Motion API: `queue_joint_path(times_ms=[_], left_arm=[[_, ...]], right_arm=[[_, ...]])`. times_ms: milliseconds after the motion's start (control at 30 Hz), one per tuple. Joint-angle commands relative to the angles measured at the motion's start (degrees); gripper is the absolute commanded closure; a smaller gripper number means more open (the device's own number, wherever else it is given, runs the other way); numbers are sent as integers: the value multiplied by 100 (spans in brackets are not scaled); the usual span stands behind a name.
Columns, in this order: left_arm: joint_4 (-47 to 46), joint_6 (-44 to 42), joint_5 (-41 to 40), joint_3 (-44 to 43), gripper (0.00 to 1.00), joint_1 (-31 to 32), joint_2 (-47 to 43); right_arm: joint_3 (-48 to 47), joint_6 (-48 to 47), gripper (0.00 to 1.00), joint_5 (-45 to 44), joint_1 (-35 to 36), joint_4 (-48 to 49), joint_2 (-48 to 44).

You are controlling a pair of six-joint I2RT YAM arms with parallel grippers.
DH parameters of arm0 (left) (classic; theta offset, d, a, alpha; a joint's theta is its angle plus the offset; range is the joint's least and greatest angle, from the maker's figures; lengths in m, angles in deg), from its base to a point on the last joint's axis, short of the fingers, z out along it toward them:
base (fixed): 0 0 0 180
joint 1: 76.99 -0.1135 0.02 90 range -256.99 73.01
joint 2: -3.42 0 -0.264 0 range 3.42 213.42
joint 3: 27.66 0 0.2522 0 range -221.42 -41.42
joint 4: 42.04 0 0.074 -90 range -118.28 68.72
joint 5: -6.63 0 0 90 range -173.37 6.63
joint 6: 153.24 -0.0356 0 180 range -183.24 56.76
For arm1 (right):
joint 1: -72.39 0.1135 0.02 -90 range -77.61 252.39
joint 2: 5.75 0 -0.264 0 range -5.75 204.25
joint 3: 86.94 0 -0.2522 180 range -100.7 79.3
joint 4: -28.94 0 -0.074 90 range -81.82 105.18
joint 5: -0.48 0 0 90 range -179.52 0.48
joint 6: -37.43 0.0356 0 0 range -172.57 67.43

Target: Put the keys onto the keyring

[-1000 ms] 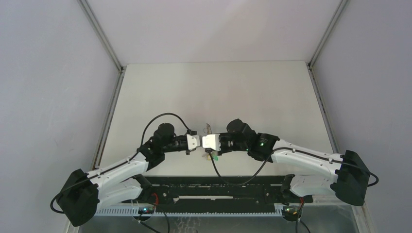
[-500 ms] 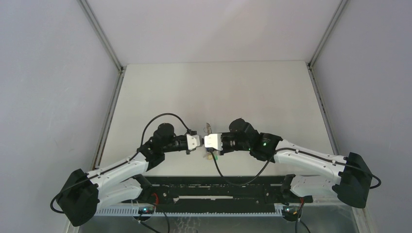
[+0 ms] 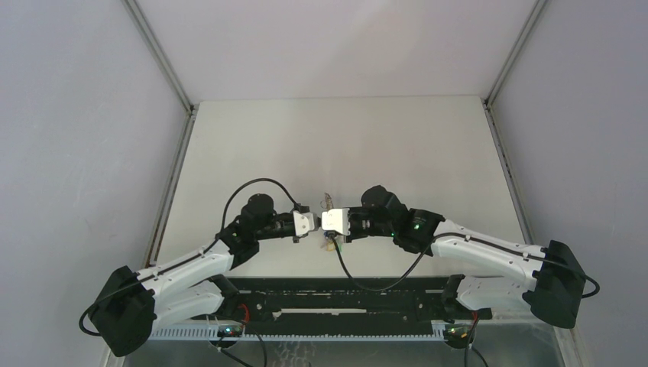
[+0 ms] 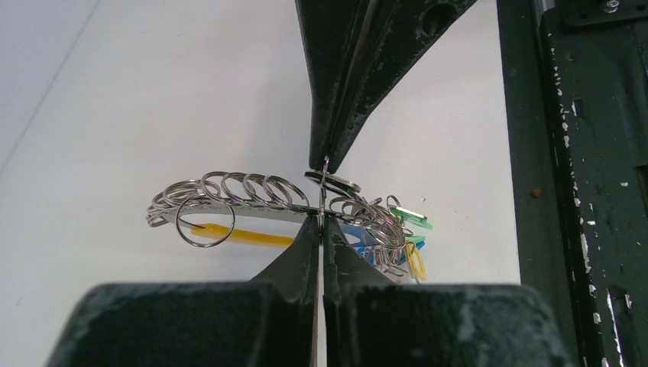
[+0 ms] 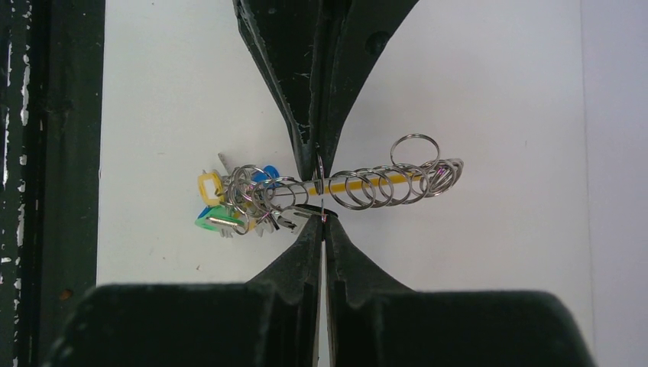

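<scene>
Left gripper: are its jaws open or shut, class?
Shut. In the left wrist view the left gripper has its fingers pressed together, no gap; a thin metal loop sits at their tips.

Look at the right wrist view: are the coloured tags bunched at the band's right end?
No, the coloured tags sit at the left end of the yellow band.

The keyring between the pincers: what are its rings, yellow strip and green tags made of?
The keyring: its rings look like metal, probably steel, being thin silvery wire with bright glints. The yellow strip: likely plastic, with a flat matte colour. The green tags: seemingly plastic too, smooth and slightly glossy.
</scene>
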Motion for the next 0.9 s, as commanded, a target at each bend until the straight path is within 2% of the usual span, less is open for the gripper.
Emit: queue_joint_path(times_ms=[0,867], left_arm=[[-347,-60,97,77,100,2,-109],[-339,-51,127,69,100,8,-97]], right_arm=[[9,151,100,-38,-17,311,-94],[-117,109,100,118,8,190,38]])
